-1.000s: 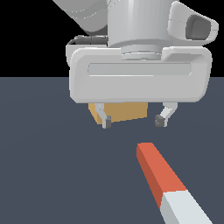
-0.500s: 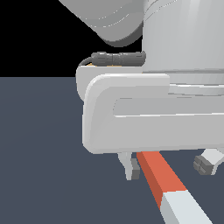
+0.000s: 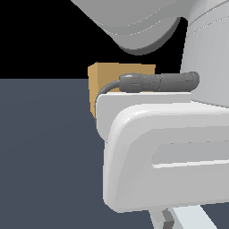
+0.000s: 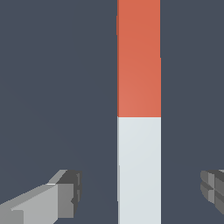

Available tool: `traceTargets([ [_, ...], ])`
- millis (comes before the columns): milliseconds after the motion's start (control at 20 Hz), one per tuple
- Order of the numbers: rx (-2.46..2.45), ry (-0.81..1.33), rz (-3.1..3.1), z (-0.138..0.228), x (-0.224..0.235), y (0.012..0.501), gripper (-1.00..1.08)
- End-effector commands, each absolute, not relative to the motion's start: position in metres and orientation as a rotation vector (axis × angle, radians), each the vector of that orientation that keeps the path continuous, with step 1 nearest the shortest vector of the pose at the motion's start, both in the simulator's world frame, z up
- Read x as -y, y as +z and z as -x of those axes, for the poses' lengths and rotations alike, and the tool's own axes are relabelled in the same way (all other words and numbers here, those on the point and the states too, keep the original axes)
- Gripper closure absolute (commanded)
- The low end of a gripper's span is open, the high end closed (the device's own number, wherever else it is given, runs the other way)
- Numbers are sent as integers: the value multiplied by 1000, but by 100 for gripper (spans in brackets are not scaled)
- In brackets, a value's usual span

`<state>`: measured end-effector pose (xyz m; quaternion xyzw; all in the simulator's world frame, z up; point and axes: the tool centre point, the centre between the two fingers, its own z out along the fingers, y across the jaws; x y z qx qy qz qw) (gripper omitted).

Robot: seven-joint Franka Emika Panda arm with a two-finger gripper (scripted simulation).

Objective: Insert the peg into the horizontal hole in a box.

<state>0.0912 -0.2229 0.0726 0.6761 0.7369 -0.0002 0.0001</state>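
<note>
Your gripper [image 4: 140, 192] stands spread wide, one finger [image 4: 61, 197] on each side of the peg [image 4: 139, 113], neither touching it. The peg lies flat on the dark floor [image 4: 52, 87], its white half between the fingers, its orange-red half reaching away. In the exterior view, the box [image 3: 107, 78] sits behind the gripper body, mostly hidden; its hole and contents cannot be seen.

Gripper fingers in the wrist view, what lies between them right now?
The peg's white half, with bare floor showing on each side; the fingers don't touch it. The gripper is open.
</note>
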Motion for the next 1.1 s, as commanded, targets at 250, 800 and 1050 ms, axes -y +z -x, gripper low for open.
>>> traceTargets([
  [250, -2321, 0, -2118, -97, 231, 69, -92],
  [800, -2320, 0, -2119, -96, 231, 44, -92],
  [1050, -2321, 0, -2118, -96, 230, 21, -92],
])
